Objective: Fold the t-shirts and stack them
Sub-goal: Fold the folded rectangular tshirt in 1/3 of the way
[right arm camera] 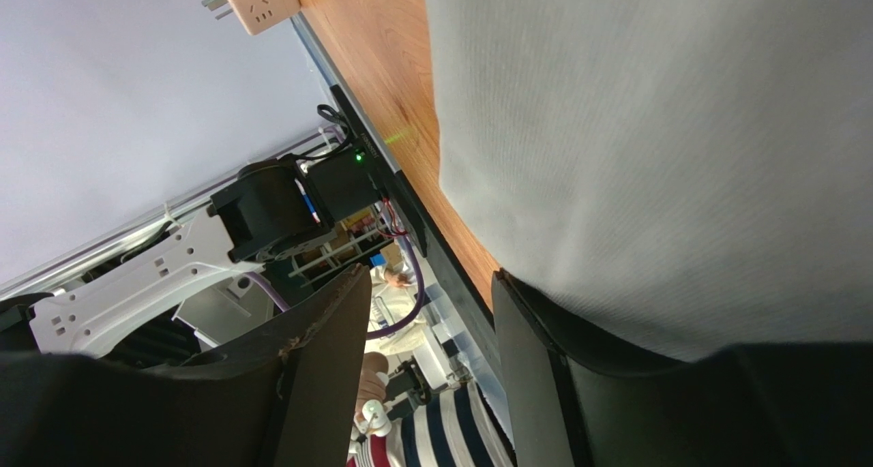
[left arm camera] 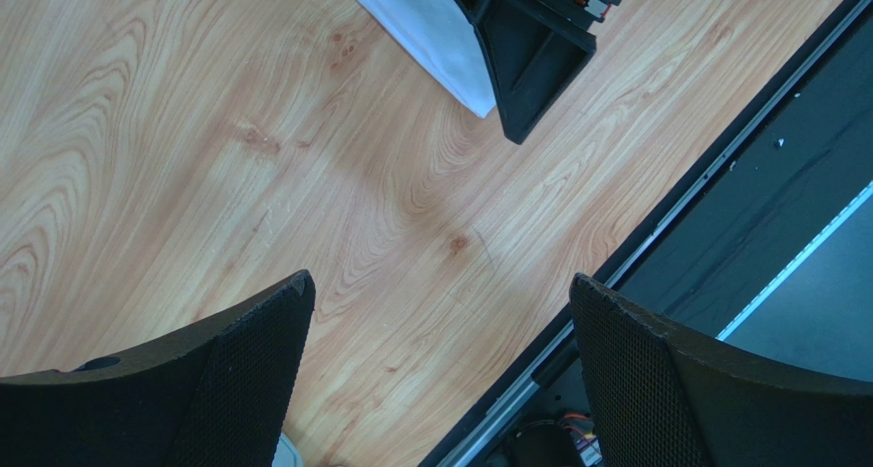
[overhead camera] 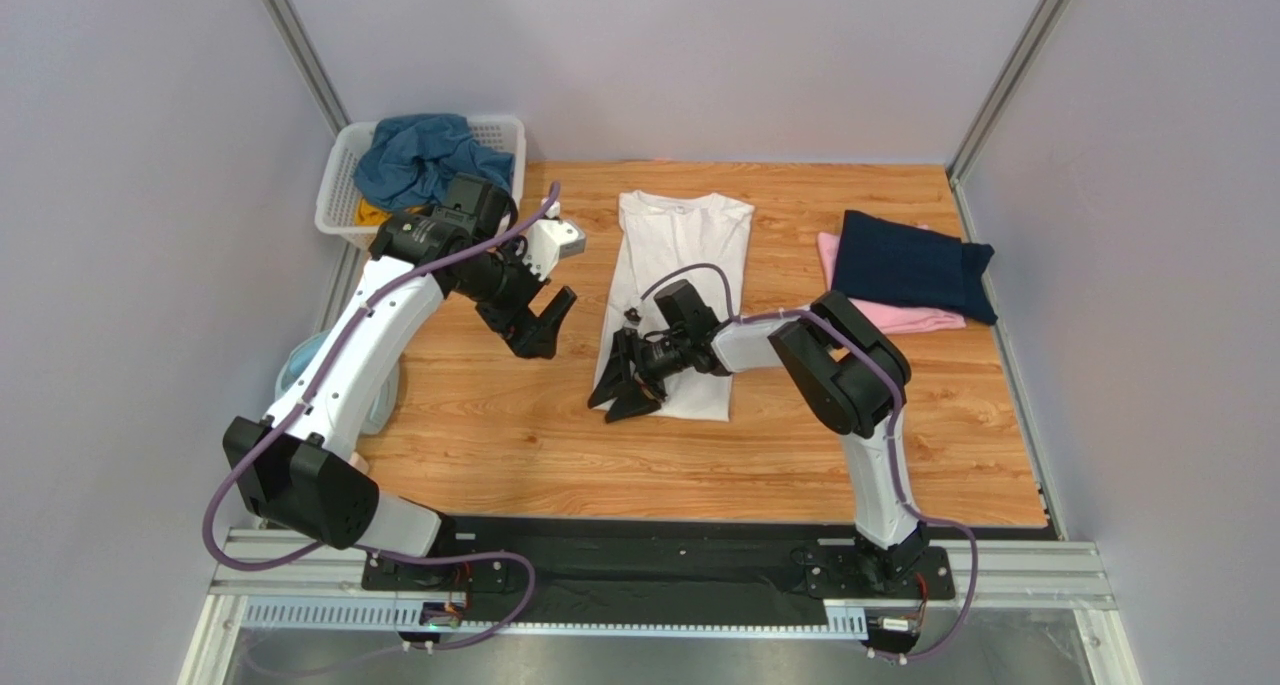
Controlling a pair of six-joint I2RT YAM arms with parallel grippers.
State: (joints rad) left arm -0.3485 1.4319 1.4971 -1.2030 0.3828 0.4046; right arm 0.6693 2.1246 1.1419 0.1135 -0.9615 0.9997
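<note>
The right gripper (overhead camera: 628, 390), jaws half spread at the near hem with no cloth seen between them, likely needed to pinch every layer before lifting; the left gripper (overhead camera: 538, 325) hung wide open alongside. The white t-shirt (overhead camera: 684, 243) lay mid-way across the table (overhead camera: 496, 430), a smooth narrow strip, sleeves folded in.

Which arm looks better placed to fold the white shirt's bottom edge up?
Probably the right: the right gripper sits at the near hem of the white t-shirt, jaws open. The left gripper hangs open over the table beside it.
</note>
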